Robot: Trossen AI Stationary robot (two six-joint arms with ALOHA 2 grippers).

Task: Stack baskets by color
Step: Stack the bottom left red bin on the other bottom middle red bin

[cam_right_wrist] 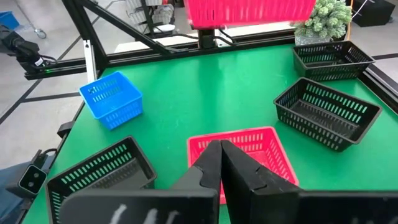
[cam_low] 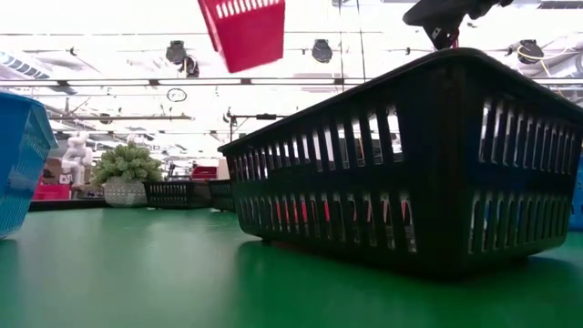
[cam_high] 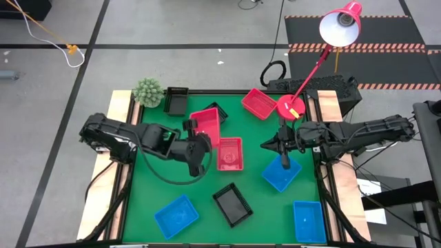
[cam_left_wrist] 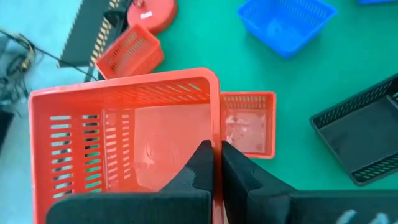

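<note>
High view took in the whole green table first, and the big story was the left gripper with its fingers clamped shut on the wall of a red basket, lifted clear of the mat. Left wrist view confirmed it: both dark fingers pinched the thin rim, one inside and one outside, the tray hanging ahead of the claw. Just beyond that claw a second red basket sat flat on the table, directly under the carried one's far edge, and a third red basket lay farther off, next to the lamp base. Right gripper hovered closed and empty, a blue basket below and beside it. Two more blue baskets waited at the table's near edge, a black basket between them, another black basket far off by the green plant.

By the look of it, these trays were light, thin plastic, stiff enough to hold shape from a single wall pinch, though the mesh sides likely flexed and the smooth rim could slip or swing. A grip at mid-wall, as the left claw had, seemed the sound place to take hold
</note>
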